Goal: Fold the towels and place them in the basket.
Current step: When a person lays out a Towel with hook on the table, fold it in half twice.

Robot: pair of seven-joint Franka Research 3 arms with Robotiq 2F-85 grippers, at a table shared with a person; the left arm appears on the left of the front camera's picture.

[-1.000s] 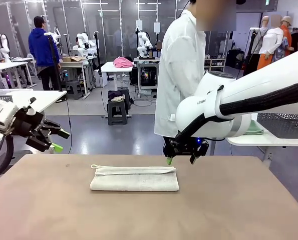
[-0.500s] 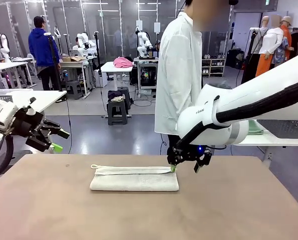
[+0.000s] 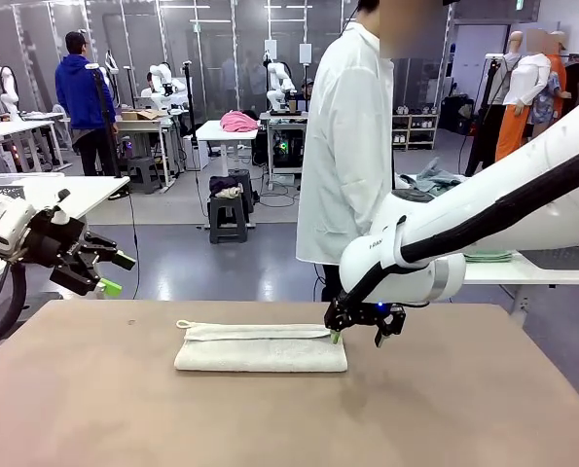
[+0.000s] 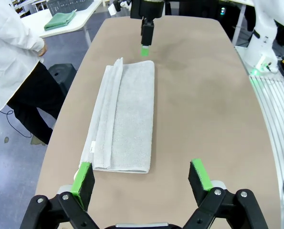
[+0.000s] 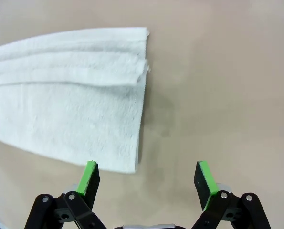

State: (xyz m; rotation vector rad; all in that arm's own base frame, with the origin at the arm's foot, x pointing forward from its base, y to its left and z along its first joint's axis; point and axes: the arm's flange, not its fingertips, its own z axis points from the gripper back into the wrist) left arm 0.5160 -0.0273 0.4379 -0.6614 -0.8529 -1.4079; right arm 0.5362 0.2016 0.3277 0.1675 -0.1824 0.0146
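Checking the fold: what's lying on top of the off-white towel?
Nothing lies on the towel but its own folded layers. The open right claw straddles its end edge; contact is unclear. Anything beneath it or between layers is covered.

The right pincer [image 3: 356, 340] has lowered beside the towel [image 3: 260, 352].

Tan matte worktop [image 3: 270, 418] in foreground; glossy grey floor [image 3: 172, 263] beyond. White tables [image 3: 221, 131] farther back, one bearing a pink heap [image 3: 238, 121]; black stool [image 3: 228, 219] nearby. Glazed dark-framed partitions [image 3: 211, 39] along the rear, evenly lit.
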